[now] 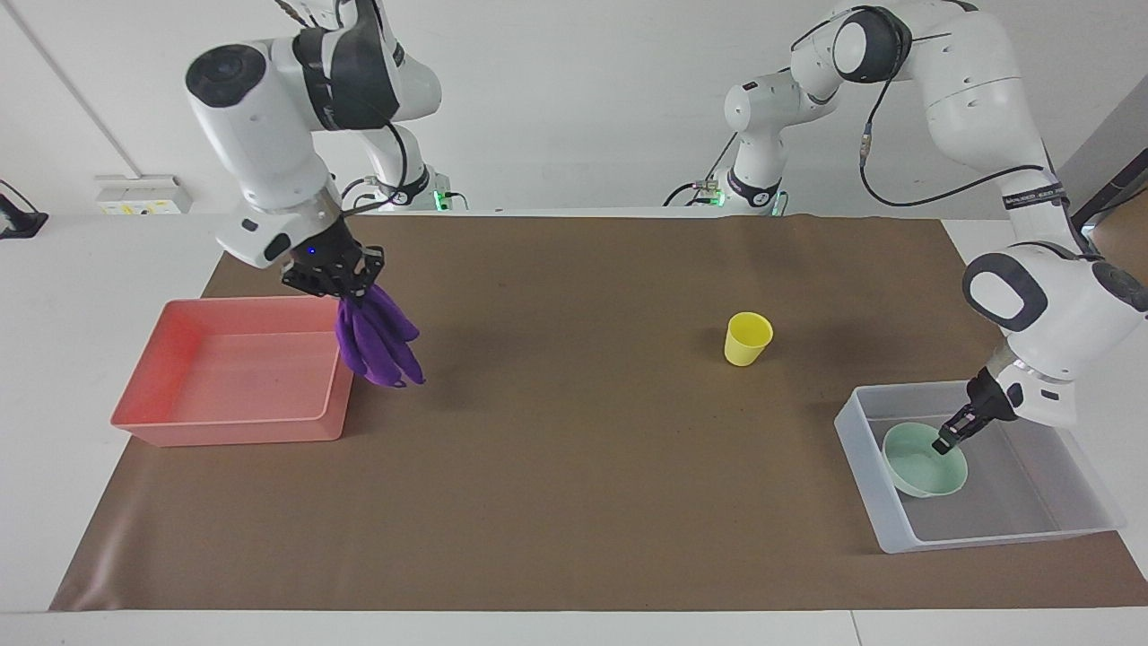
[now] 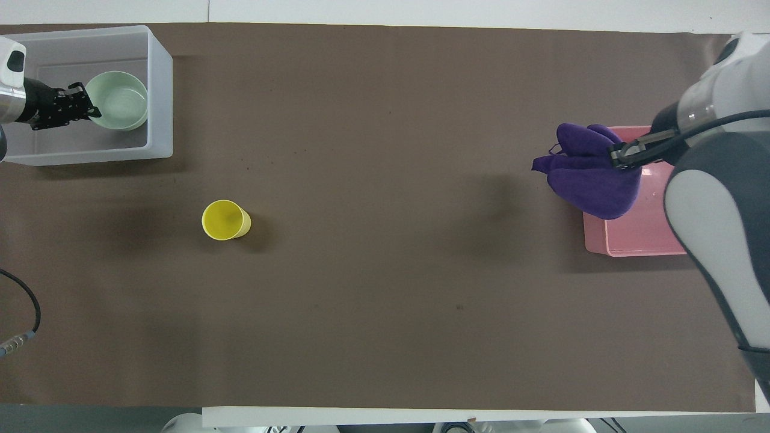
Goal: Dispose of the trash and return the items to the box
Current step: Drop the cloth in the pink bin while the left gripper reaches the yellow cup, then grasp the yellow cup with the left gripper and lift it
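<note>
1. Bench (image 1: 574, 538): one, white, covered by one brown mat (image 1: 574, 431); plain white wall at the robots' end.
2. Right arm: one, raised at its own end of the bench, wrist angled downward. Right end effector (image 1: 336, 278) is pinched on the top of the purple cloth (image 1: 377, 341), which hangs clear of the mat over the pink tray's edge toward the bench's middle.
3. Left arm: one, bent down at its own end. Left end effector (image 1: 952, 435) is lowered inside the box (image 1: 1090, 516), its fingers closed on the rim of the green bowl (image 1: 924, 462); the bowl sits tilted in the box, and whether it rests on the floor cannot be told.
4. Pink tray (image 1: 224, 422): one, rectangular, at the right arm's end.
5. Box: one, translucent, at the left arm's end.
6. Green bowl: one, in the box.
7. Yellow cup (image 1: 747, 338): one, upright on the mat, nearer to the robots than the box, well apart from both containers.
8. Purple cloth: one, held aloft.
</note>
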`<state>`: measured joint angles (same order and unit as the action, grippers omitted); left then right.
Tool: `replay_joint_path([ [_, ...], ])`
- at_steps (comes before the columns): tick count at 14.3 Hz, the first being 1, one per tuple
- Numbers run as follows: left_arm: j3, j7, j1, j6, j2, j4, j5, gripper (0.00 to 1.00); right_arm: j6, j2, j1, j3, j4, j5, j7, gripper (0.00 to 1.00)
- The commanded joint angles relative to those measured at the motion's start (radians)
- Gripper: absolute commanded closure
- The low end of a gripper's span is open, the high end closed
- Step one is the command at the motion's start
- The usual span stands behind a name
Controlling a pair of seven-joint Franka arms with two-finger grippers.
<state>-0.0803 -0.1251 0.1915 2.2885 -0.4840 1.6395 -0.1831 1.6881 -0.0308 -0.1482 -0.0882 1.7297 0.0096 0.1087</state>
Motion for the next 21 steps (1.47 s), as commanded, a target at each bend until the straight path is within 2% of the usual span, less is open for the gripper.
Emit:
replay_joint_path([
  [1, 0.008, -0.042, -0.018, -0.046, 0.082, -0.012, 0.022, 0.00, -0.045, -0.027, 0.051, 0.007, -0.013, -0.051, 0.066, 1.00],
  [3, 0.002, -0.088, -0.026, -0.125, 0.174, -0.004, 0.022, 0.00, -0.054, -0.032, 0.116, 0.005, -0.006, -0.069, 0.142, 1.00],
  [5, 0.005, -0.154, -0.099, -0.299, 0.269, 0.028, 0.024, 0.00, -0.042, -0.050, 0.177, 0.005, 0.036, -0.071, 0.184, 1.00],
  [7, 0.004, -0.282, -0.217, -0.386, 0.373, 0.165, 0.103, 0.00, 0.025, -0.075, 0.217, 0.005, 0.131, -0.071, 0.222, 1.00],
  [9, -0.001, -0.327, -0.289, -0.365, 0.473, 0.360, 0.122, 0.00, 0.096, -0.081, 0.261, 0.005, 0.214, -0.071, 0.253, 1.00],
  [12, -0.004, -0.337, -0.342, -0.209, 0.583, 0.610, 0.120, 0.00, 0.256, -0.063, 0.314, 0.005, 0.347, -0.071, 0.287, 1.00],
  [13, -0.004, -0.341, -0.371, -0.151, 0.603, 0.661, 0.120, 0.00, 0.301, -0.046, 0.326, 0.005, 0.376, -0.071, 0.287, 0.99],
  [15, -0.004, -0.356, -0.382, -0.106, 0.601, 0.694, 0.120, 0.01, 0.347, -0.026, 0.326, 0.005, 0.402, -0.071, 0.284, 0.96],
  [17, -0.004, -0.411, -0.385, -0.037, 0.584, 0.723, 0.120, 0.53, 0.355, -0.002, 0.328, 0.005, 0.403, -0.071, 0.282, 0.87],
  [18, -0.003, -0.424, -0.400, 0.006, 0.579, 0.746, 0.119, 0.88, 0.355, 0.000, 0.328, 0.005, 0.403, -0.071, 0.282, 0.78],
  [19, -0.003, -0.426, -0.403, 0.035, 0.576, 0.755, 0.120, 0.97, 0.354, 0.002, 0.328, 0.005, 0.401, -0.071, 0.281, 0.60],
  [20, -0.003, -0.424, -0.403, 0.039, 0.576, 0.755, 0.120, 1.00, 0.343, 0.003, 0.328, 0.005, 0.393, -0.071, 0.282, 0.34],
  [21, -0.003, -0.427, -0.403, 0.040, 0.576, 0.755, 0.120, 1.00, 0.334, 0.000, 0.325, 0.007, 0.384, -0.069, 0.281, 0.22],
])
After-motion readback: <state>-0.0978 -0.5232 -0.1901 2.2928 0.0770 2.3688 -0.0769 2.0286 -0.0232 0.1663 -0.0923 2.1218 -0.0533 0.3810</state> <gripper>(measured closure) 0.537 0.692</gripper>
